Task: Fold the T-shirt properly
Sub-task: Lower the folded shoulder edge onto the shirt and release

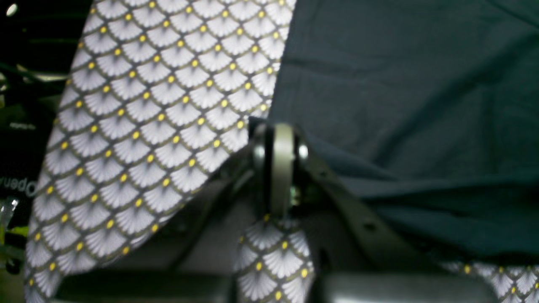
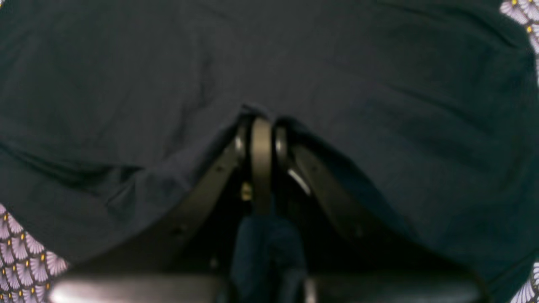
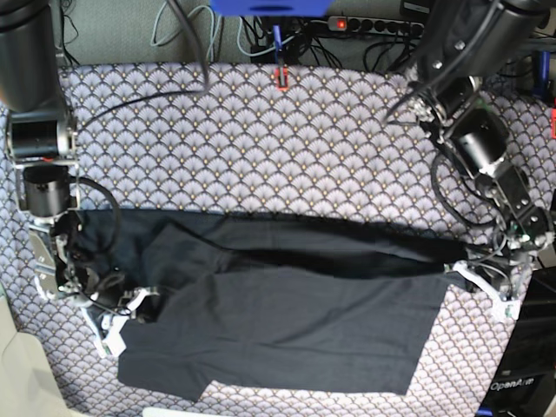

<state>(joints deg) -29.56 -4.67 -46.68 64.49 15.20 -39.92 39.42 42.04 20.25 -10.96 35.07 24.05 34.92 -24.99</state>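
The black T-shirt (image 3: 287, 321) lies spread across the front half of the table, with a folded band along its far edge. My left gripper (image 3: 462, 271) is at the shirt's right-hand corner. In the left wrist view the gripper (image 1: 280, 128) is shut, pinching the edge of the shirt (image 1: 400, 84). My right gripper (image 3: 130, 304) is at the shirt's left side. In the right wrist view it (image 2: 261, 122) is shut, with the shirt cloth (image 2: 379, 84) bunched and draped over its tips.
The grey scallop-print tablecloth (image 3: 261, 139) covers the table and shows in the left wrist view (image 1: 147, 105). A black cable (image 3: 148, 95) runs over its far left part. A power strip and cables (image 3: 382, 26) lie behind the far edge. A red clip (image 3: 282, 78) stands at the back.
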